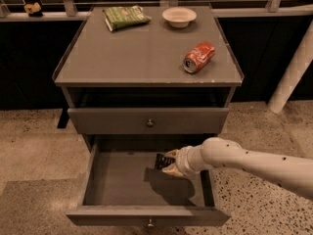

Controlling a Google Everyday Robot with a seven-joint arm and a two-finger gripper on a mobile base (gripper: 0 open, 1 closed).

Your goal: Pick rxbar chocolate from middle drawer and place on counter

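The middle drawer (pixel 146 214) is pulled open below the counter (pixel 146 53). My gripper (pixel 169 162) reaches in from the right and sits over the drawer's right half, above the floor. Its tan fingers (pixel 172 170) are closed around the rxbar chocolate (pixel 160 160), whose black wrapper end sticks out to the left. The rest of the bar is hidden by the fingers. The gripper and bar throw a dark shadow on the drawer floor.
On the counter lie a green snack bag (pixel 124 17) at the back left, a white bowl (pixel 179 16) at the back, and a red soda can (pixel 199 57) on its side at the right. The knobbed drawer above (pixel 148 121) is closed. A white post (pixel 291 70) stands at the right.
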